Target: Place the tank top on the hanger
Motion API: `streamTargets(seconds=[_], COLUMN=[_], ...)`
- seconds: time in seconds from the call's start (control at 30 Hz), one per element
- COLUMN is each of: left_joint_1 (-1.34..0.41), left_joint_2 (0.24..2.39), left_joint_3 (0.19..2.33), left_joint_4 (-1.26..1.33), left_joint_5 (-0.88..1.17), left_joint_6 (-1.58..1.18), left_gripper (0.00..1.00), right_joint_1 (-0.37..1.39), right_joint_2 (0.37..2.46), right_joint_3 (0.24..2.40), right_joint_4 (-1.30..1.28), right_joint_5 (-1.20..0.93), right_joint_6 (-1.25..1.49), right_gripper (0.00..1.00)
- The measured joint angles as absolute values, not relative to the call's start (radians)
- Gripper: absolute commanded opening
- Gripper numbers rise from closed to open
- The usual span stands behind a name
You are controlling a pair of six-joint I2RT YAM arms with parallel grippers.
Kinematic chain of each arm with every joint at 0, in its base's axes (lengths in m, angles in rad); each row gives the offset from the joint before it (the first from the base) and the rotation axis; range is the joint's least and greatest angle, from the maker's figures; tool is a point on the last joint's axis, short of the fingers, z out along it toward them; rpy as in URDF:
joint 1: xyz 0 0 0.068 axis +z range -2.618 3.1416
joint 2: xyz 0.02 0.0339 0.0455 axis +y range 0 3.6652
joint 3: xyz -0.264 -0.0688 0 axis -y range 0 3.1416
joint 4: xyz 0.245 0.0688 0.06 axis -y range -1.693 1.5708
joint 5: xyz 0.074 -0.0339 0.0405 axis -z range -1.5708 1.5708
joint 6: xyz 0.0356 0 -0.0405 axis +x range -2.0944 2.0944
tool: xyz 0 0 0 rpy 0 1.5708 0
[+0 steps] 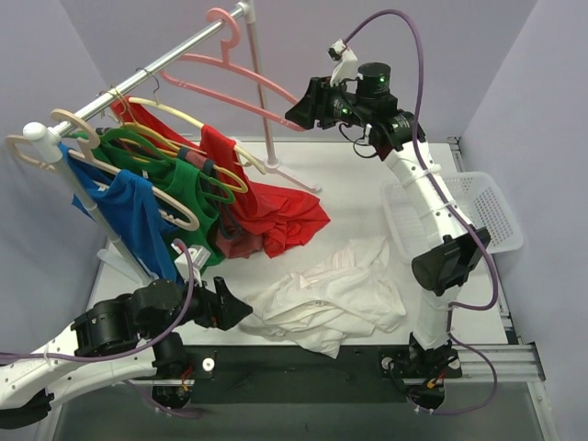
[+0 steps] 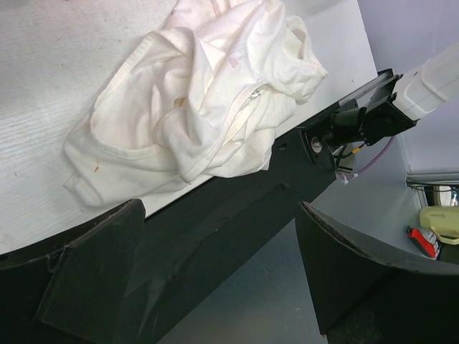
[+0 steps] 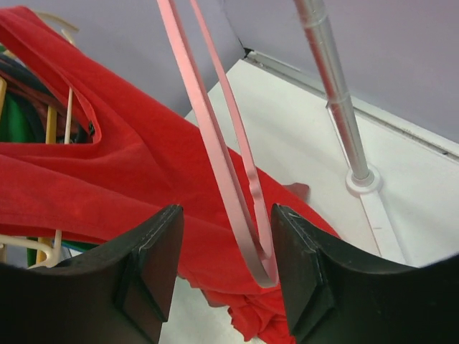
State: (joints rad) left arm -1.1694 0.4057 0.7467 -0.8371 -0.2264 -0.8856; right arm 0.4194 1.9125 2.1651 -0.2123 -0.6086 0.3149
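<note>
The tank top (image 1: 331, 299) lies crumpled in a white, wrinkled heap on the desk (image 1: 358, 197), at about 6 o'clock in the overhead view, close to the desk's near edge. In the left wrist view one fold of the tank top (image 2: 201, 93) hangs slightly over the dark front strip.

The left fingers (image 2: 93, 276) are spread wide and hold nothing. They are well above the desk at 7 o'clock, just beside the heap's left edge and apart from the cloth.

The hanger (image 1: 257, 79), light pink, hangs by its hook from the metal rail (image 1: 156, 64) at 12 o'clock. The right arm reaches up to its right shoulder tip. In the right wrist view the hanger (image 3: 215, 143) runs down between the right fingers (image 3: 154, 272). These are spread, with the curved tip close to the right-hand finger. Whether it touches cannot be told, and nothing is pinched.

Along the rail toward 9 o'clock hang a red garment (image 1: 276, 216), a green garment (image 1: 184, 188) and a blue garment (image 1: 138, 216) on cream hangers. A white basket (image 1: 487, 211) sits at 3 o'clock.
</note>
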Motion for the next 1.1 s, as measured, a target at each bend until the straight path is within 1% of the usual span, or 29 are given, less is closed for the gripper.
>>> streamTargets(seconds=[0.1, 0.13, 0.2, 0.27, 0.37, 0.43, 0.73, 1.1], left_joint_1=[-1.169, -1.169, -1.169, -1.169, -1.169, -1.169, -1.169, -1.169], left_joint_2=[0.4, 0.398, 0.392, 0.385, 0.373, 0.366, 0.363, 0.354], left_joint_3=[0.746, 0.746, 0.746, 0.746, 0.746, 0.746, 0.746, 0.746], left_joint_4=[-0.838, -0.839, -0.842, -0.842, -0.842, -0.843, -0.844, -0.845], left_joint_5=[-0.229, -0.23, -0.233, -0.235, -0.238, -0.24, -0.247, -0.265], left_joint_6=[-0.89, -0.892, -0.898, -0.903, -0.909, -0.913, -0.917, -0.924], left_gripper=[0.97, 0.97, 0.97, 0.97, 0.97, 0.97, 0.97, 0.97], right_joint_1=[0.446, 0.455, 0.469, 0.479, 0.482, 0.482, 0.482, 0.482], right_joint_2=[1.919, 1.924, 1.928, 1.929, 1.929, 1.929, 1.929, 1.922], right_joint_3=[2.181, 2.191, 2.2, 2.203, 2.215, 2.226, 2.239, 2.286], right_joint_4=[-0.263, -0.277, -0.299, -0.317, -0.33, -0.335, -0.342, -0.318], right_joint_5=[-0.598, -0.591, -0.581, -0.58, -0.58, -0.583, -0.636, -0.645], right_joint_6=[0.254, 0.234, 0.2, 0.181, 0.155, 0.145, 0.126, 0.142], right_gripper=[0.41, 0.33, 0.24, 0.13, 0.06, 0.0, 0.0, 0.0])
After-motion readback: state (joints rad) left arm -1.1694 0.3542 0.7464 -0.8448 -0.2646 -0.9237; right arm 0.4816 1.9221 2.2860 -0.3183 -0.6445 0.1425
